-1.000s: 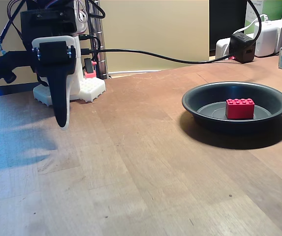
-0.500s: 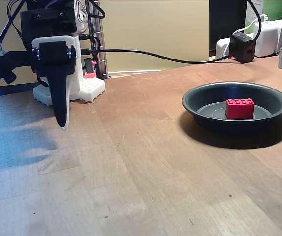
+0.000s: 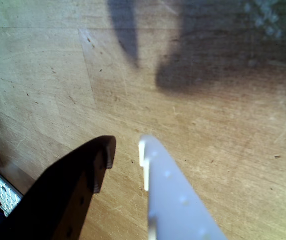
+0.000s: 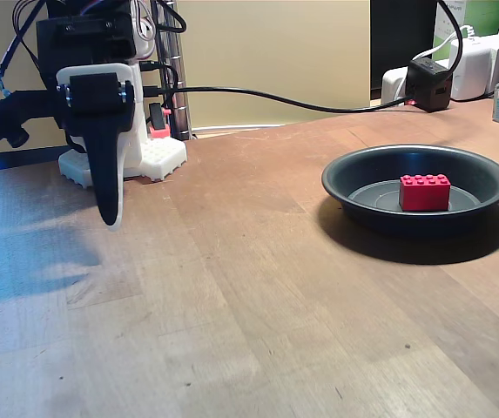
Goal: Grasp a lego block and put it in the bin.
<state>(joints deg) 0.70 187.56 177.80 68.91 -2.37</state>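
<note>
The brick (image 4: 424, 192) is sitting flat inside the bin (image 4: 345, 174), studs up, so this looks pretty much done to me. The gripper (image 3: 127, 152) hangs over bare worktop (image 4: 258, 296) near the arm's base, well apart from the bin, fingers slightly parted with nothing between them. If it needed regrabbing: light, rigid, slick plastic, so I'd pinch the two long smooth sides, not the studs.

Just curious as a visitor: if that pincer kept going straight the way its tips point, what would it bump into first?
Probably just the bare wooden table. The pincer points straight down with nothing beneath its tips in the wrist view.
</note>
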